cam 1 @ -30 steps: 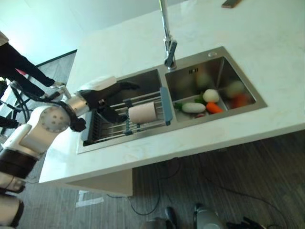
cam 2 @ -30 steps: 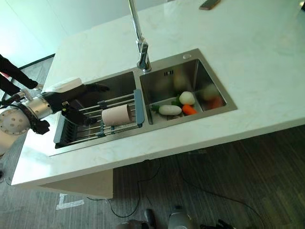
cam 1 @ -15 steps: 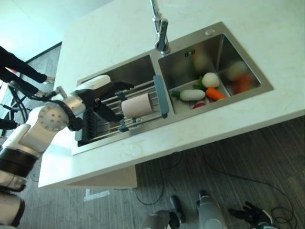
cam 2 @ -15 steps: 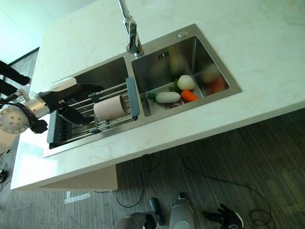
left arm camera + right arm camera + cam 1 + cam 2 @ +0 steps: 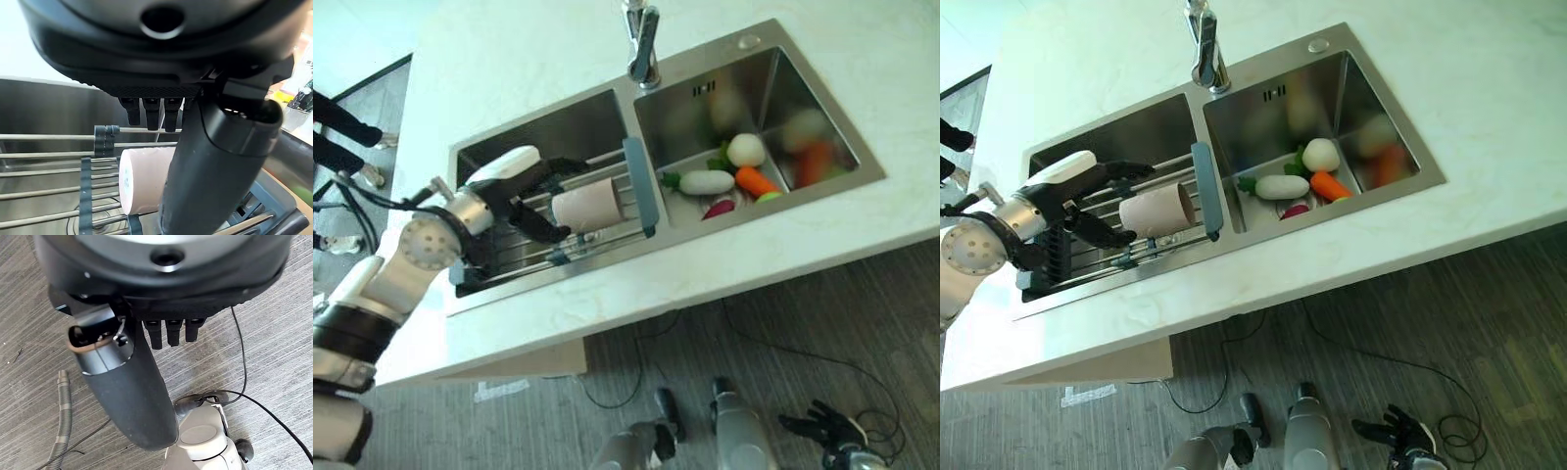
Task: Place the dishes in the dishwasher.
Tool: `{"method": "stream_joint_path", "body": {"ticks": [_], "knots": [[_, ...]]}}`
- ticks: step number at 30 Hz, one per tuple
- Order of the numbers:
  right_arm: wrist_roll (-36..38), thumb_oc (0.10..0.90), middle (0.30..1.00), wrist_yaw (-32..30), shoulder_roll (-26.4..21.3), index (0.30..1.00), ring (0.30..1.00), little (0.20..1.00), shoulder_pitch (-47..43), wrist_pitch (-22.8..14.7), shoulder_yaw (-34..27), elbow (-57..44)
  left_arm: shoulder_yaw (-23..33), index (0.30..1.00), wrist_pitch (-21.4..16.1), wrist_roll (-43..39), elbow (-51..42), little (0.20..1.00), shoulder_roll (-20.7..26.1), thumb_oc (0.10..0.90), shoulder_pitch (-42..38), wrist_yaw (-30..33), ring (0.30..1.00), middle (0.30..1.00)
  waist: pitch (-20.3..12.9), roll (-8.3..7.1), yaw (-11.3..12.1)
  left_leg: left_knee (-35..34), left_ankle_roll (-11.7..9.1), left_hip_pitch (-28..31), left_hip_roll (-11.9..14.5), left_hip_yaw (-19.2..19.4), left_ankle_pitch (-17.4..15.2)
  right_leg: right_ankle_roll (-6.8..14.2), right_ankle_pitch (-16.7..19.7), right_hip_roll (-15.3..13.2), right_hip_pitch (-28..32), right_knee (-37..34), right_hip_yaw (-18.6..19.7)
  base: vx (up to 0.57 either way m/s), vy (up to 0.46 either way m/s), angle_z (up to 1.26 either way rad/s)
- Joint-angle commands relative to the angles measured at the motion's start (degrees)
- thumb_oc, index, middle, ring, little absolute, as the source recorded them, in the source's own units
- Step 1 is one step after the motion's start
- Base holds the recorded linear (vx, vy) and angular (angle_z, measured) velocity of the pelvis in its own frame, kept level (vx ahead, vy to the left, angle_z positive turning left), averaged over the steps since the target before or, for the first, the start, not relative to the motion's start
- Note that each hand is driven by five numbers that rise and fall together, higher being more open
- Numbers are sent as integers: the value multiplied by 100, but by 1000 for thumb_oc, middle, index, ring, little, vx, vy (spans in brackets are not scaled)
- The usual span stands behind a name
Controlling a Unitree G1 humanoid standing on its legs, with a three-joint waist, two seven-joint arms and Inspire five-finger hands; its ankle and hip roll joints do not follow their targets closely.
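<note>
left hand point(image 5: 524, 189) spread open around pink cup point(image 5: 586, 207) on sink rack point(image 5: 641, 186).

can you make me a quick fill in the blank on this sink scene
1. The pale pink cylindrical cup lies on its ____ on the metal wire drying rack.
2. That rack sits across the ____ basin of the stainless steel double sink.
3. The orange carrot lies in the ____ basin.
4. The left robot hand is spread beside the ____.

Missing words: side; left; right; cup
</note>
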Motion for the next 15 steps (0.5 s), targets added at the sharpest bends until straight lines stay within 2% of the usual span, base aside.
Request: {"method": "stream_joint_path", "body": {"ticks": [1, 9, 15], "knots": [[304, 800, 900, -4, -108, 900, 900, 900, 153, -76, -22, -79, 1025, 900, -108, 35, 210, 900, -13, 800, -388, 678, 900, 900, -184, -8, -36, 831, -189, -325, 124, -487, -1087, 648, 10, -356, 352, -704, -63, 0, 0, 0], [361, 800, 900, 7, -115, 900, 900, 900, 84, -54, -1, -204, 1032, 900, -139, -148, 229, 900, -69, 800, -466, 655, 900, 900, 6, -38, -43, 831, -184, -441, 119, -506, -1029, 627, 66, -355, 246, -704, -64, -13, -3, -5], [423, 800, 900, 11, -106, 900, 900, 900, 43, -51, 37, -262, 904, 900, -6, 85, 186, 900, -160, 800, -600, 666, 900, 900, 106, -54, -62, 831, -180, -499, 105, -516, -997, 614, 97, -358, 194, -704, -72, -1, -2, -1]]}}
